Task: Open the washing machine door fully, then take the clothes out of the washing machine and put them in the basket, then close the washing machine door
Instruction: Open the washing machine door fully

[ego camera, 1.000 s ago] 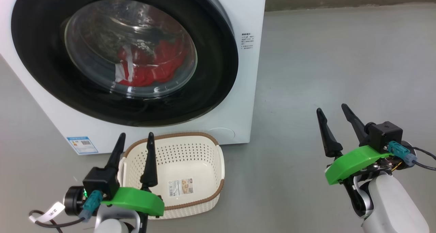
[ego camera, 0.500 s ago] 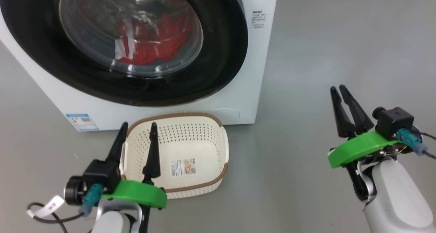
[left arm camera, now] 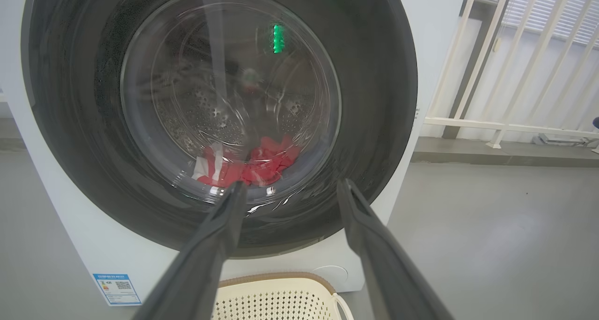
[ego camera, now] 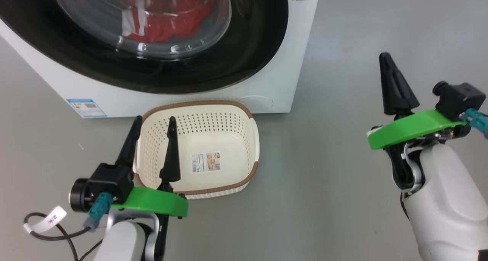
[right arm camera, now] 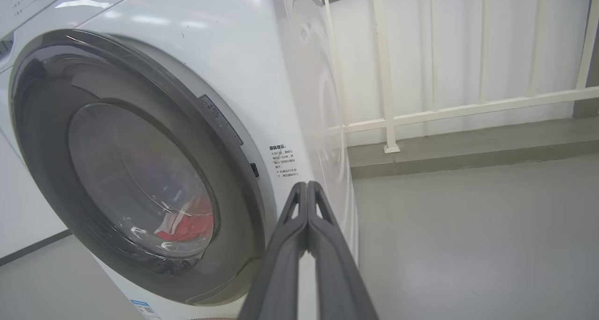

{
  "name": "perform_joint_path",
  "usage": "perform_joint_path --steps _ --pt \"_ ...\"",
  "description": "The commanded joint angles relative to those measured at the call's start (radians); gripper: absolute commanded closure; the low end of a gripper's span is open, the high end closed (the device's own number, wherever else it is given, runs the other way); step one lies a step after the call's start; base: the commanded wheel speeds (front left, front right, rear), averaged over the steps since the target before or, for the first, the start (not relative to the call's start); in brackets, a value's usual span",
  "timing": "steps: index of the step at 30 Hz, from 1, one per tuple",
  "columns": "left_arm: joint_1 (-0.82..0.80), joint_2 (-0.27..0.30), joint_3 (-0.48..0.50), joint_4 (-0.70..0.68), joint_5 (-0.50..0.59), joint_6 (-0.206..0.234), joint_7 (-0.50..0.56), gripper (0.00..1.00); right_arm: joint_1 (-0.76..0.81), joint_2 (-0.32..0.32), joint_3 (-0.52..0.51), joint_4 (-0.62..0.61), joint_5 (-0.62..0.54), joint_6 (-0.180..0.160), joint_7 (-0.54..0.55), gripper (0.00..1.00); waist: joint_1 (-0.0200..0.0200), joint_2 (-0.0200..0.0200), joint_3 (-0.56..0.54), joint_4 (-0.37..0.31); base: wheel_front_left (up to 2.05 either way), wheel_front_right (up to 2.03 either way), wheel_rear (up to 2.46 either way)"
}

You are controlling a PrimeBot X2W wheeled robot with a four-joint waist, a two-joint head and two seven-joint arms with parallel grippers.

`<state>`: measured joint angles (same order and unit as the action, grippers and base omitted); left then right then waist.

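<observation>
Smooth grey floor; a white railing stands on a raised grey kerb before a pale wall.

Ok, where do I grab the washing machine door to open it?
Likely the washing machine door at its right edge, where a narrow handle-like strip runs along it. Come from the robot's right with the shut right tool, hooking behind that edge; the bulging glass offers no hold.

The basket sits on the floor just before the washing machine, which holds the clothes.
</observation>
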<state>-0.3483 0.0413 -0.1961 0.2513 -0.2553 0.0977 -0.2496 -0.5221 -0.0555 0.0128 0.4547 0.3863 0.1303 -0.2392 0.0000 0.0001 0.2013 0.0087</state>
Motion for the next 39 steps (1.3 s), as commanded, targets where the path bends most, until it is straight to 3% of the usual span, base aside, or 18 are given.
perform_joint_path --steps 1,12,30,39 --pt "-0.035 0.009 0.025 -0.033 0.005 0.005 -0.012 0.0 -0.042 0.005 0.024 -0.01 0.045 0.0 -0.014 1.0 0.0 -0.0001 0.024 0.004 0.0 0.0 0.0" --pt "-0.075 0.009 0.008 -0.044 0.005 0.004 -0.012 0.0 -0.209 0.005 0.081 0.068 0.399 0.0 0.019 1.0 0.0 -0.0001 0.112 0.03 0.0 0.0 0.0" --pt "-0.11 0.009 -0.016 -0.042 -0.003 -0.002 -0.012 0.0 -0.42 -0.005 0.063 0.077 0.652 0.0 0.28 1.0 0.0 -0.0001 0.191 0.077 0.0 0.0 0.0" --pt "-0.118 0.009 -0.031 -0.039 -0.011 -0.004 -0.012 0.0 -0.512 -0.029 0.029 0.151 0.759 0.0 0.439 1.0 0.0 -0.0001 0.215 0.105 0.0 0.0 0.0"
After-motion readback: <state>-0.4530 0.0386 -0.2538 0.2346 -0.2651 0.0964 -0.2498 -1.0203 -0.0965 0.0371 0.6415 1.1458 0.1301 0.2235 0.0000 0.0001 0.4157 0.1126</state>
